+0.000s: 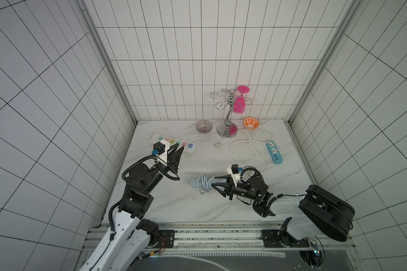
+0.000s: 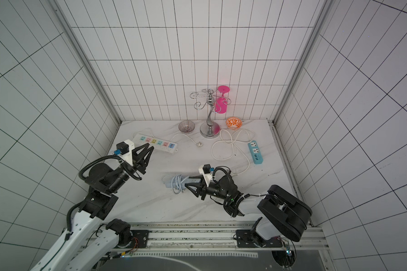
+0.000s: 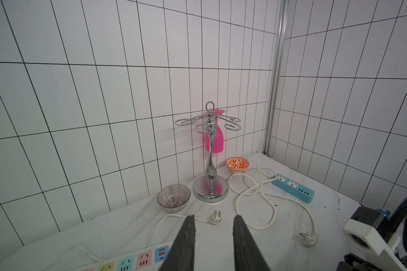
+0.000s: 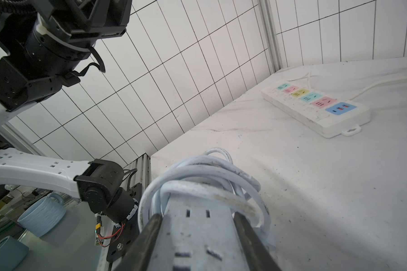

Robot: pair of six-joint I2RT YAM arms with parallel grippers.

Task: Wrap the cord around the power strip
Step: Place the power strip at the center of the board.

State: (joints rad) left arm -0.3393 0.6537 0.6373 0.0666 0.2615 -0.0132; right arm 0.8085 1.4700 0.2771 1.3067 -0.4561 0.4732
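The pale blue-grey power strip (image 1: 193, 185) (image 2: 168, 184) is held above the table at the front centre. The cord (image 1: 203, 185) (image 2: 176, 184) sits in several loops around the strip's far half. My right gripper (image 1: 213, 181) (image 2: 187, 180) comes in low from the right and is shut on the strip's sides. The right wrist view shows the strip (image 4: 195, 234) between both fingers of the right gripper (image 4: 197, 214), with the cord (image 4: 205, 169) coiled just beyond the tips. My left gripper (image 1: 178, 146) (image 2: 150, 147) (image 3: 213, 215) is open and empty, raised over the back left.
A white strip with multicoloured sockets (image 1: 174, 143) lies under the left gripper, its plug (image 1: 217, 144) beside it. A bright blue strip (image 1: 274, 152) with looped white cable (image 1: 242, 145) is at right. A chrome stand (image 1: 228, 122), pink glass (image 1: 239, 105) and two bowls (image 1: 204, 126) (image 1: 251, 122) line the back wall.
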